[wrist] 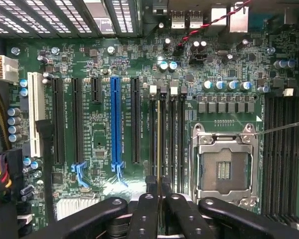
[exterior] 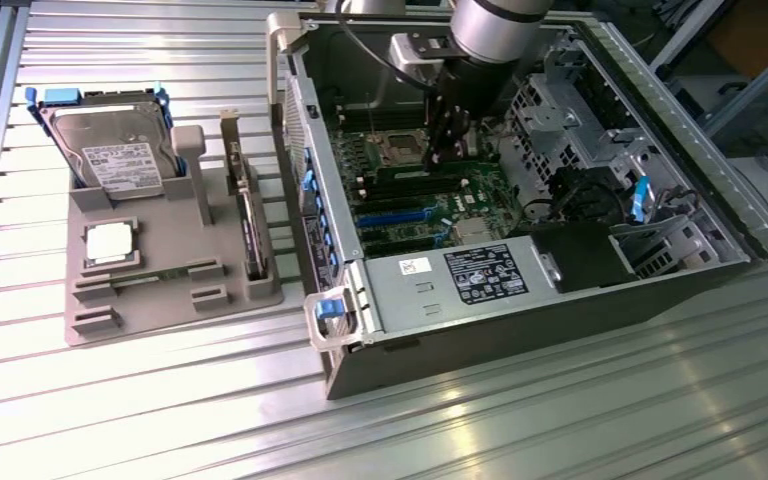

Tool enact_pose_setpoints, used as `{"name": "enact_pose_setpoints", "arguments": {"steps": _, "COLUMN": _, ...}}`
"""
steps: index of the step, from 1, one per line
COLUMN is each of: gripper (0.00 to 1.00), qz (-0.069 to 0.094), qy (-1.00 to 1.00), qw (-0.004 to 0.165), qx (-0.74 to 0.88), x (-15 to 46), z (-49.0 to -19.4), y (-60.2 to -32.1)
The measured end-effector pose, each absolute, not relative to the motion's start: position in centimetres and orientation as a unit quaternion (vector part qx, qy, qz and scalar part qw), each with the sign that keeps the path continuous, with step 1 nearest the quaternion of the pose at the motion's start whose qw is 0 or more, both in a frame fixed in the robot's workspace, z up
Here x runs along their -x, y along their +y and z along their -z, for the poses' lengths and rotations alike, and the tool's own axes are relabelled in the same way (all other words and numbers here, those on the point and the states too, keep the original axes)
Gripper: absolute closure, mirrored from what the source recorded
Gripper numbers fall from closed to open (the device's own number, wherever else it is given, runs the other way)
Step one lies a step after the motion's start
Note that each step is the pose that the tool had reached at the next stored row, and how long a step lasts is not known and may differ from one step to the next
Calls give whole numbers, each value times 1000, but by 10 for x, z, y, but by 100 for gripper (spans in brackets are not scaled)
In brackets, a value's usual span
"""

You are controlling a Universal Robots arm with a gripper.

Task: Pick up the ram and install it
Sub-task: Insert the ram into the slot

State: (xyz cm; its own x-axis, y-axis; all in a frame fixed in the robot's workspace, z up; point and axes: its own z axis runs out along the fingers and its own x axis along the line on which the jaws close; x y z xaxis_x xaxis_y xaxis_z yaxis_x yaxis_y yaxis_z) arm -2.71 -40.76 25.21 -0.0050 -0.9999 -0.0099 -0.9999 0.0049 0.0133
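Now, parts tray: well apart from the gripper, toward the exterior view's left
Gripper: fingers pinched on the ram, down inside the computer case
Ram place: between the fingertips, edge-on among the memory slots, CPU socket just beside
Ram look: thin, long, yellowish-green strip seen edge-on
Handling: probably light, stiff, fragile; best held along the top edge, mid-length, clear of contacts

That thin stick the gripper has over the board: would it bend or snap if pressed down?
Probably stiff, not floppy: the ram runs dead straight, edge-on, from the gripper. Likely light, since it is so thin. Sideways force might damage it, as it looks narrow against the slots of the motherboard.
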Motion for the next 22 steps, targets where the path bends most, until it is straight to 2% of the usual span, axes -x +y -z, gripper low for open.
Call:
{"name": "enact_pose_setpoints", "arguments": {"steps": 8, "gripper": 88, "qz": 8, "qy": -709, "qw": 2, "qx": -706, "x": 31, "z": -238, "y": -408}}
{"name": "enact_pose_setpoints", "arguments": {"steps": 22, "gripper": 88, "qz": 8, "qy": -707, "qw": 1, "qx": -708, "x": 31, "z": -240, "y": -409}}
